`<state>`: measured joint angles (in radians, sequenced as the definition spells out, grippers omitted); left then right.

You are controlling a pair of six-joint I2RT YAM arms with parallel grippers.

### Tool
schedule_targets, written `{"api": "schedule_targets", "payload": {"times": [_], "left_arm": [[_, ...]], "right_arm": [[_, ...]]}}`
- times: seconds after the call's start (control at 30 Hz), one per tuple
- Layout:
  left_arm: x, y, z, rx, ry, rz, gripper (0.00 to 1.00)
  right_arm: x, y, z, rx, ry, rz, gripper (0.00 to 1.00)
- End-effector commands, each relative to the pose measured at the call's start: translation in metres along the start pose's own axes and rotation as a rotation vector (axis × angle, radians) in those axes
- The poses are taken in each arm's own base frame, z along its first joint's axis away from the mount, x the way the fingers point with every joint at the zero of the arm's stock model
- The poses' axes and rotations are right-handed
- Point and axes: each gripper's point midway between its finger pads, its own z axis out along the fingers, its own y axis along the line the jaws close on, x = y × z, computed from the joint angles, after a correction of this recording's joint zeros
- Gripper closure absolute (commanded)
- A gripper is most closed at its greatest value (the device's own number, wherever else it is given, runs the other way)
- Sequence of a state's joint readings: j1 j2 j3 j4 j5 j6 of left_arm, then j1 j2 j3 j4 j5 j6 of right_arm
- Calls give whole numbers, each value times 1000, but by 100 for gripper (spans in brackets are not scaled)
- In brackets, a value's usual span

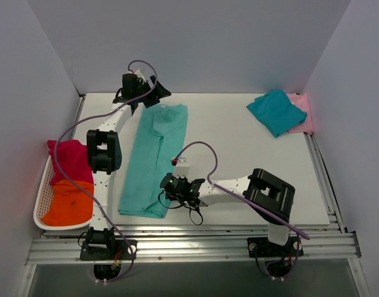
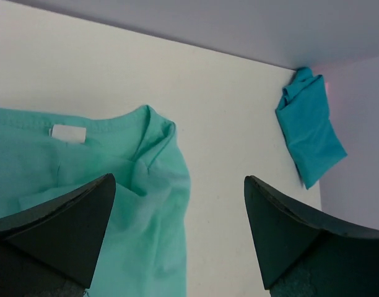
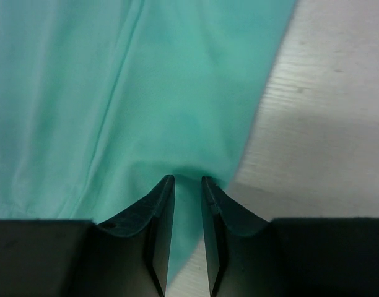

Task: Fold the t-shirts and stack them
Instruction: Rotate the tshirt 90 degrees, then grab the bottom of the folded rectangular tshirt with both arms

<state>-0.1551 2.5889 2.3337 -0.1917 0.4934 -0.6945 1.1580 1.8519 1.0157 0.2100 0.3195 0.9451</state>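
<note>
The basket [image 1: 41, 201] at the table's left edge holds 2 shirts. The magenta shirt [image 1: 69, 159] is bunched at the far end and the orange shirt [image 1: 69, 204] at the near end, and the 2 touch. In the far right corner I see the teal shirt [image 1: 276, 111], folded and lying on the pink shirt [image 1: 306, 108], which shows only along its right side.

The mint shirt [image 1: 155, 158] lies on the table [image 1: 251, 148] between the arms. It is folded into 1 long strip, collar far and hem near. My left gripper [image 2: 180, 179] hangs over the collar end with its fingers spread wide and nothing between them. In its wrist view the collar and white label [image 2: 69, 133] sit just ahead of the left finger, and the cloth runs under that finger. My right gripper [image 3: 187, 179] is down at the strip's near right edge. Its fingers stand a narrow slit apart with mint cloth in the gap, puckered toward the tips. I cannot tell whether they grip it.
</note>
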Motion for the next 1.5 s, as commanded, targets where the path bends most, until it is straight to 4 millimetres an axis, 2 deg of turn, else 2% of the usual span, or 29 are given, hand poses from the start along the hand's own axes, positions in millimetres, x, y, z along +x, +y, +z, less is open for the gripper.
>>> {"api": "schedule_targets", "payload": {"times": [0.0, 0.03, 0.07, 0.13, 0.17, 0.23, 0.27, 0.3, 0.33, 0.37, 0.4, 0.43, 0.47, 0.5, 0.53, 0.57, 0.6, 0.63, 0.67, 0.7, 0.73, 0.83, 0.9, 1.0, 1.17, 1.3, 1.47], "left_arm": [[-117, -98, -103, 180, -324, 166, 6], [-123, -103, -115, 173, -346, 170, 6], [-129, -117, -139, 177, -375, 184, 6], [-141, -123, -169, 146, -428, 184, 6], [-139, -134, -193, 139, -448, 188, 6], [-135, -139, -219, 91, -476, 211, 6], [-126, -136, -242, 20, -499, 201, 6], [-115, -129, -251, -31, -485, 199, 6], [-112, -137, -278, -71, -528, 197, 6], [-87, -109, -275, -136, -483, 159, 6], [-76, -102, -283, -167, -481, 150, 6], [-69, -110, -305, -178, -521, 154, 6], [-56, -104, -309, -193, -512, 143, 6], [-29, -82, -307, -235, -465, 122, 6], [-18, -89, -325, -234, -482, 128, 6], [-6, -86, -328, -254, -480, 126, 6], [17, -68, -329, -292, -445, 105, 6], [26, -74, -345, -290, -466, 109, 6], [40, -74, -346, -291, -449, 111, 6], [55, -59, -349, -341, -443, 97, 6], [64, -64, -363, -342, -455, 98, 6], [94, -56, -380, -389, -470, 83, 6], [112, -54, -385, -384, -454, 70, 6], [122, -51, -387, -397, -429, 69, 6], [136, -35, -390, -463, -392, 75, 6], [140, -34, -389, -446, -388, 79, 6], [147, -27, -383, -455, -359, 77, 6]], "right_arm": [[-36, -30, -20, 158, -120, -29, 76], [-41, -33, -23, 173, -133, -30, 75], [-47, -36, -27, 187, -144, -35, 73], [-54, -46, -35, 229, -163, -52, 68], [-60, -50, -43, 246, -172, -60, 63], [-71, -59, -54, 283, -209, -67, 56], [-79, -63, -66, 284, -224, -60, 50], [-80, -77, -70, 307, -228, -57, 47], [-88, -77, -81, 277, -249, -24, 44], [-81, -89, -82, 280, -233, -32, 42], [-81, -90, -85, 259, -230, -18, 39], [-83, -74, -90, 162, -227, 19, 34], [-78, -67, -91, 115, -210, 20, 31], [-66, -59, -90, 63, -185, 12, 28], [-55, -41, -89, -11, -149, 22, 25], [-45, -33, -88, -43, -126, 17, 23], [-34, -27, -86, -64, -103, 10, 23], [-12, -14, -83, -99, -72, -2, 23], [0, -6, -83, -127, -51, -9, 23], [11, -1, -81, -143, -32, -18, 23], [27, 9, -77, -171, -11, -24, 23], [55, 31, -69, -241, 54, -29, 23], [71, 44, -68, -285, 92, -33, 23], [88, 52, -65, -305, 126, -33, 23], [99, 59, -59, -315, 142, -27, 24], [98, 58, -52, -297, 134, -29, 25], [88, 35, -41, -229, 114, -12, 27]]}}
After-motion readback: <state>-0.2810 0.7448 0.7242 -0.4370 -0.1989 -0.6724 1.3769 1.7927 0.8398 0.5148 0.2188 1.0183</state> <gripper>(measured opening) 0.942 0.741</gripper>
